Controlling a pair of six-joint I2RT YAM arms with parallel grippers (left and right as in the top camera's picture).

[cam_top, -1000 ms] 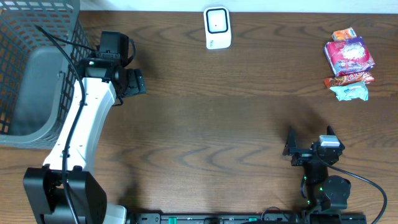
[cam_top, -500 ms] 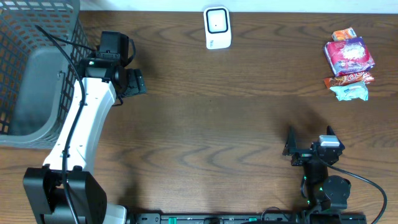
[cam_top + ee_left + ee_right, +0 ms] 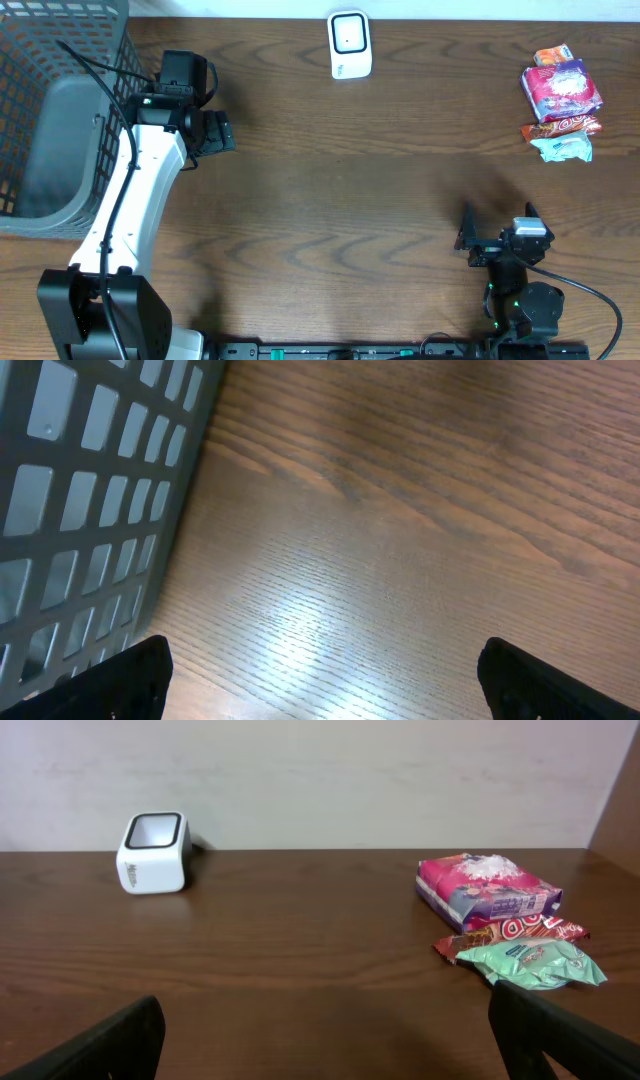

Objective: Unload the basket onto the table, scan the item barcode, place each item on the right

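Observation:
A pile of snack packets (image 3: 562,100) lies at the table's right edge: a pink packet (image 3: 564,88) (image 3: 486,888), a red one (image 3: 520,928) under it and a green one (image 3: 562,148) (image 3: 530,963) nearest me. The white barcode scanner (image 3: 350,44) (image 3: 153,852) stands at the back centre. My right gripper (image 3: 498,224) (image 3: 325,1045) is open and empty, low near the front right, facing the packets and scanner from a distance. My left gripper (image 3: 208,130) (image 3: 320,685) is open and empty, hanging over bare table beside the basket.
A grey mesh basket (image 3: 100,40) (image 3: 90,490) fills the back left corner, close to the left arm. The wall runs along the table's far edge behind the scanner.

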